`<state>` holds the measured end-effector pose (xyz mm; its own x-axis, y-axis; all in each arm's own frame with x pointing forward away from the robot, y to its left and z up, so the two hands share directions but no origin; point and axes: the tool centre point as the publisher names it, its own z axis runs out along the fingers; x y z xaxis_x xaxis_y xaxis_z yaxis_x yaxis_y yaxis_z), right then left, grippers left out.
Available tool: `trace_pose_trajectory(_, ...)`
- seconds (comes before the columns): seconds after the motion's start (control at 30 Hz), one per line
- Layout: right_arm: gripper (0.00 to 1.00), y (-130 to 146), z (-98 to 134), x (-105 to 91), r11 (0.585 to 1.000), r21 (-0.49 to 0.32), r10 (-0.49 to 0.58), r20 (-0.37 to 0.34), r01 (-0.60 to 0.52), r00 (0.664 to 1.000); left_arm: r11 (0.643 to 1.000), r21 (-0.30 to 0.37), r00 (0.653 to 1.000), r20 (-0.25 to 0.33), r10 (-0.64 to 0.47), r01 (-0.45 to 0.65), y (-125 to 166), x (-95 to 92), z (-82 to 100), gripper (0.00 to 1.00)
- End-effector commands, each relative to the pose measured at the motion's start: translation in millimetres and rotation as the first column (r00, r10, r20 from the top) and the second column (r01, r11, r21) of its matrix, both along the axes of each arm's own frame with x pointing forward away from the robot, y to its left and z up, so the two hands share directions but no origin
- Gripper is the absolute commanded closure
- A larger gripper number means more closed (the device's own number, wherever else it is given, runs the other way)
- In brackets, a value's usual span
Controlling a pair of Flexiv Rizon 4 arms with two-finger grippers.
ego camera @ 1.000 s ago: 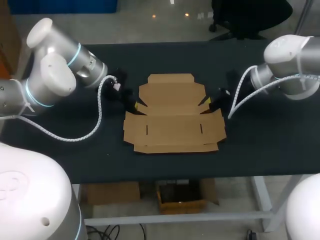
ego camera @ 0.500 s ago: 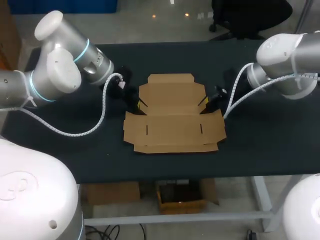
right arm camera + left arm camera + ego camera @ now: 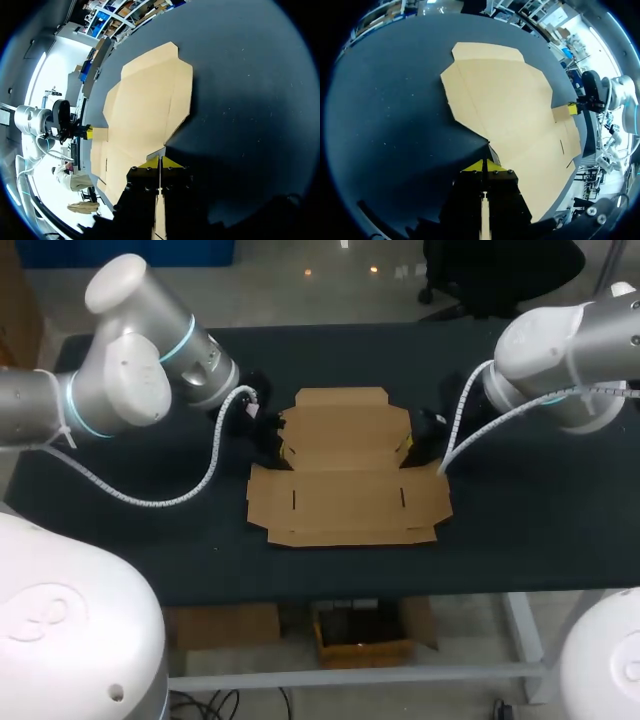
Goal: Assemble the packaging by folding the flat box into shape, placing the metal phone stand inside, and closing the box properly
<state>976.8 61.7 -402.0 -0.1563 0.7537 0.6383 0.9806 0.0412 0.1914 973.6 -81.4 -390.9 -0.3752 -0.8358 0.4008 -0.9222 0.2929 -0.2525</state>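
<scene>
A flat, unfolded brown cardboard box lies in the middle of the dark table. My left gripper is shut, its yellow tips at the notch on the box's left edge. My right gripper is shut at the matching notch on the right edge. In the left wrist view the shut tips touch the corner of the cardboard, with the other gripper across the box. In the right wrist view the shut gripper meets the cardboard's edge. No metal phone stand is in view.
The black table top stretches on all sides of the box. A white coiled cable hangs from the left arm over the table, and another cable hangs from the right arm.
Both arms have swung inward, keeping their shut tips at the box's side notches. The box lies in the same place.
</scene>
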Motion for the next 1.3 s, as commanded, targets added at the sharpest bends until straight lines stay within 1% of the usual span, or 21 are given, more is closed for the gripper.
trace_pose_trajectory(0.03, 1.00, 4, -2, -0.1, 0.999, -0.043, -0.015, -0.005, 0.014, 1.000, 0.999, 0.042, 1.000, 0.007, 0.008, -0.008, -6, -3.0, 5.9, 1.00)
trace_pose_trajectory(0.1, 1.00, 4, -2, 0.1, 0.999, -0.046, -0.018, -0.009, 0.017, 1.000, 0.998, 0.057, 1.000, 0.012, 0.011, -0.012, -7, -3.4, 6.5, 1.00)
trace_pose_trajectory(0.27, 1.00, 5, -2, -0.3, 0.998, -0.063, -0.029, -0.018, 0.028, 0.999, 0.997, 0.069, 1.000, 0.023, 0.015, -0.016, -11, -4.1, 7.2, 1.00)
trace_pose_trajectory(0.43, 1.00, 7, -2, -0.1, 0.997, -0.075, -0.035, -0.019, 0.034, 0.999, 0.995, 0.088, 0.998, 0.042, 0.045, -0.049, -16, -4.6, 6.6, 1.00)
trace_pose_trajectory(0.6, 1.00, 9, -2, -0.4, 0.995, -0.089, -0.045, -0.022, 0.043, 0.999, 0.993, 0.097, 0.997, 0.048, 0.061, -0.066, -18, -4.4, 6.0, 1.00)
trace_pose_trajectory(0.63, 1.00, 9, -2, -0.5, 0.993, -0.105, -0.055, -0.024, 0.052, 0.998, 0.992, 0.103, 0.996, 0.052, 0.067, -0.072, -18, -4.5, 6.4, 1.00)
trace_pose_trajectory(0.77, 1.00, 12, -1, -1.6, 0.991, -0.122, -0.061, -0.020, 0.058, 0.998, 0.991, 0.110, 0.996, 0.060, 0.069, -0.075, -20, -5.6, 8.2, 1.00)
trace_pose_trajectory(0.93, 1.00, 15, 0, 0.3, 0.991, -0.124, -0.056, -0.017, 0.053, 0.998, 0.991, 0.114, 0.996, 0.066, 0.063, -0.070, -23, -7.5, 9.9, 1.00)
trace_pose_trajectory(1.3, 1.00, 21, -5, 1.9, 0.988, -0.145, -0.053, -0.028, 0.048, 0.998, 0.988, 0.135, 0.995, 0.083, 0.062, -0.073, -28, -10.8, 11.5, 1.00)
